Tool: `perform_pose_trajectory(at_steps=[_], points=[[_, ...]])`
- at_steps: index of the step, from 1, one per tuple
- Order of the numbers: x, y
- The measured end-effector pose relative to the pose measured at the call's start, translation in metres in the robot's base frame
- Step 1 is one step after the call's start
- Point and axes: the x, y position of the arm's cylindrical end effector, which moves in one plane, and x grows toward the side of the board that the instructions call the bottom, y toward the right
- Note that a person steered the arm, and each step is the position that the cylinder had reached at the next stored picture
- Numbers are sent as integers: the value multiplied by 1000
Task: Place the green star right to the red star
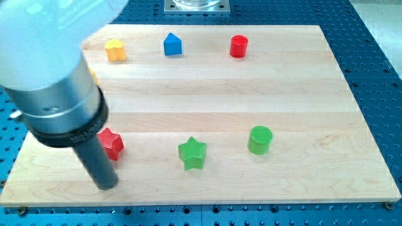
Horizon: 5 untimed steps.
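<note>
Rod, no jaws to open or close; my tip [105,186] down on wooden board [301,88] near view's bottom left. Red star [112,144] just above-right of tip, possibly touching rod, hard to tell. Green star [192,154] further right of tip, apart from red star. Green cylinder [260,139] beyond that. Far toward view's top: yellow block [115,50], blue house-shaped block [173,44], red cylinder [239,46].

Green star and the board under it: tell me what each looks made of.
Green star: looks like matte plastic, possibly 3D-printed; fine ridged lines show on its sides, with no gloss.
Board: pale wood, judging by the lengthwise grain and the seams between joined planks; smooth finish with a faint sheen.
</note>
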Motion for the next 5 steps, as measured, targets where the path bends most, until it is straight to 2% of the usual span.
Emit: perform_pose_trajectory(at_steps=[3, 4, 5], points=[[1, 32], [-3, 57], [-15, 106]])
